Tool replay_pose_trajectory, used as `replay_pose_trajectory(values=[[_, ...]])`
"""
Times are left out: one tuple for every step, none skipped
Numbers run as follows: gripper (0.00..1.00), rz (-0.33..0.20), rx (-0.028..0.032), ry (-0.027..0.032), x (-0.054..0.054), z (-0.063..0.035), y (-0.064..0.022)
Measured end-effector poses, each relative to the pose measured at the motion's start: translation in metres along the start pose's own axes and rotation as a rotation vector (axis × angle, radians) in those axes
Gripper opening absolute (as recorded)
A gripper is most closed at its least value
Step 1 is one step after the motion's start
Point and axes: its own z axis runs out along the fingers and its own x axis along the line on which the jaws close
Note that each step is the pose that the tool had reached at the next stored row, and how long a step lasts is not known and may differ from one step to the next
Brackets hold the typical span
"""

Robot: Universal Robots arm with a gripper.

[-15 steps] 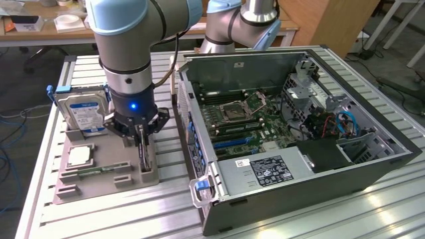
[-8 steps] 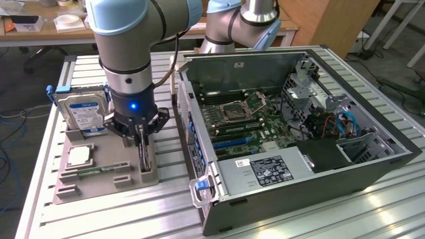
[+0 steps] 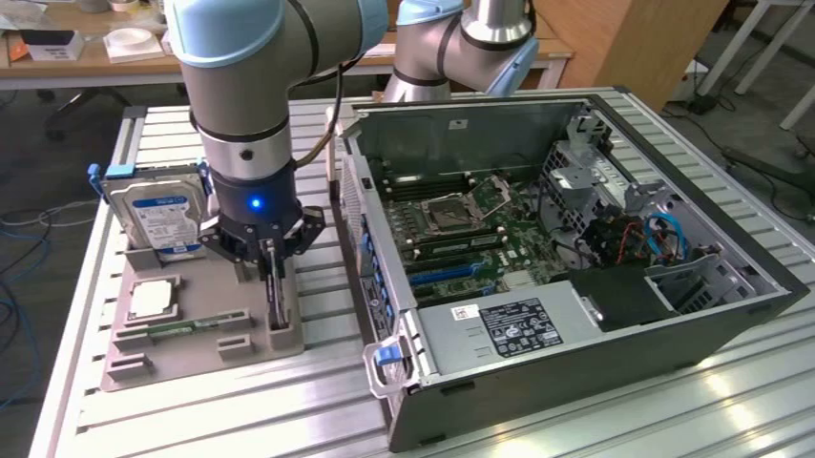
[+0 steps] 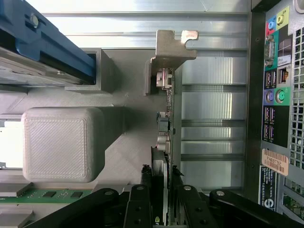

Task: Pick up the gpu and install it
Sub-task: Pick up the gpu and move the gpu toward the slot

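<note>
The gpu (image 3: 278, 298) stands on edge in a slot of the grey holder (image 3: 140, 361), beside the open computer case (image 3: 713, 315). In the wrist view the gpu (image 4: 170, 111) appears as a thin card seen edge-on, with its silver end bracket (image 4: 172, 47) at the far end. My gripper (image 3: 270, 260) hangs straight down over the card. Its black fingers (image 4: 141, 202) press against both faces of the card's near end, so the gripper (image 4: 160, 192) is shut on it. The card still sits in its slot.
The holder also carries a silver hard drive (image 3: 156, 215), a square processor (image 3: 151, 299) and a memory stick (image 3: 191, 327). Inside the case lie the motherboard (image 3: 471, 229) and a power supply (image 3: 510, 324). A second arm (image 3: 446, 48) stands behind the case.
</note>
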Motion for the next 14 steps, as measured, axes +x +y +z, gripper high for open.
replay_pose_trajectory(values=[[0.26,0.000,0.0000,0.0000,0.000,0.0000,0.0000],[0.26,0.000,0.0000,0.0000,0.000,0.0000,0.0000],[0.26,0.000,0.0000,0.0000,0.000,0.0000,0.0000],[0.26,0.000,0.0000,0.0000,0.000,0.0000,0.0000],[0.26,0.000,0.0000,0.0000,0.000,0.0000,0.0000],[0.26,0.000,-0.0002,-0.0002,0.000,-0.0003,0.0000],[0.26,0.000,-0.0002,-0.0001,0.000,-0.0020,0.0000],[0.26,0.000,-0.0001,-0.0001,0.000,-0.0040,0.0001],[0.26,0.000,0.0000,0.0001,0.000,-0.0062,0.0001],[0.26,0.000,0.0000,0.0000,0.000,-0.0086,0.0001],[0.26,0.000,-0.0001,0.0000,0.000,-0.0113,0.0002],[0.26,0.000,0.0000,-0.0001,0.000,-0.0133,0.0002],[0.26,0.000,0.0000,0.0001,0.000,-0.0153,0.0002],[0.26,0.000,0.0000,0.0001,0.000,-0.0170,0.0002]])
